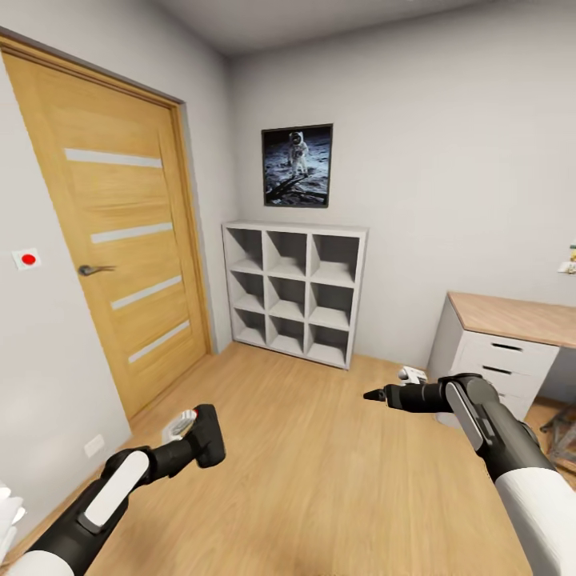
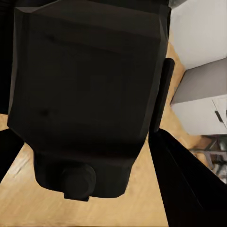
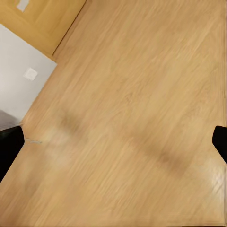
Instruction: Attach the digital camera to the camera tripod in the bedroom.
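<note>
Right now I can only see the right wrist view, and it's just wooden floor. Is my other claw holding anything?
Observer: Yes. Your left claw is shut on the digital camera.
Operator: Cool! What's in front of me?
Observer: A white cube shelf stands against the far wall.
</note>
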### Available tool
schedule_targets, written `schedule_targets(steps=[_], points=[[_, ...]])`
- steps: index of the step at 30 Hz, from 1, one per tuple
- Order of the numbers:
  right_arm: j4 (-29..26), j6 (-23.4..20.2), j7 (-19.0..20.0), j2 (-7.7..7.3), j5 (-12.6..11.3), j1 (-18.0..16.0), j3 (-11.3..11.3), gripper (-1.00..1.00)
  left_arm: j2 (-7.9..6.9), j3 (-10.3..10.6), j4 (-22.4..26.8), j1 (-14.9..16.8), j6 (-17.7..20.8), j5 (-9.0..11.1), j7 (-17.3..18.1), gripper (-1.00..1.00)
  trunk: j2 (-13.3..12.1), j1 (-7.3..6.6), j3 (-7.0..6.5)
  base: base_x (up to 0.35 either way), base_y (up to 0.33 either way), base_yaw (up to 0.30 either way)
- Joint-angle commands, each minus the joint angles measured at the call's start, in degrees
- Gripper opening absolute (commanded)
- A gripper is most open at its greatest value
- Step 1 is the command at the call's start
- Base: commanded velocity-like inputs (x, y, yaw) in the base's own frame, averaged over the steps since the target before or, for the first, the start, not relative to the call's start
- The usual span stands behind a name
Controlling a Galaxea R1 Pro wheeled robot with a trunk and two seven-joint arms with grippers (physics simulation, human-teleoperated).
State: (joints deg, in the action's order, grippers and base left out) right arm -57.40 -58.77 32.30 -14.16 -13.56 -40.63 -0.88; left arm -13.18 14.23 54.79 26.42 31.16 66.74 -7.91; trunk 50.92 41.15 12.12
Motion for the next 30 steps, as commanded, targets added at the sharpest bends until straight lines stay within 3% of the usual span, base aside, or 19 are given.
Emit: schedule_targets(steps=[1, 4, 11, 20, 30], points=[[0.0, -0.2, 0.1, -0.02, -0.1, -0.1, -0.1, 1.00, -0.03, 0.2, 0.0, 0.0, -0.2, 0.3, -1.2, -1.00, 0.1, 0.01, 0.08, 0.000, 0.000, -0.288], [0.0, -0.2, 0.0, -0.01, 0.0, -0.1, -0.1, 1.00, 0.04, 0.2, -0.2, 0.0, -0.5, -1.2, -4.0, -1.00, 0.1, 0.01, 0.08, 0.000, 0.000, -0.288], [0.0, -0.2, -0.1, 0.01, 0.0, -0.1, -0.1, 1.00, 0.56, 0.4, 0.5, 0.0, -0.6, -2.2, -9.9, -1.00, 0.1, 0.01, 0.08, 0.000, 0.000, -0.288], [0.0, -0.2, -0.5, -0.12, -0.1, -0.1, 0.1, 1.00, 0.55, 1.1, 4.3, 0.0, -0.3, -2.5, -11.6, -1.00, 0.1, 0.01, 0.08, 0.000, 0.000, -0.289], [0.1, -0.2, -3.1, -0.25, -0.2, -0.1, 0.2, 1.00, 0.56, 2.0, 6.8, 0.0, -0.4, -9.1, -11.8, -1.00, 0.1, 0.01, 0.08, 0.000, 0.000, -0.292]])
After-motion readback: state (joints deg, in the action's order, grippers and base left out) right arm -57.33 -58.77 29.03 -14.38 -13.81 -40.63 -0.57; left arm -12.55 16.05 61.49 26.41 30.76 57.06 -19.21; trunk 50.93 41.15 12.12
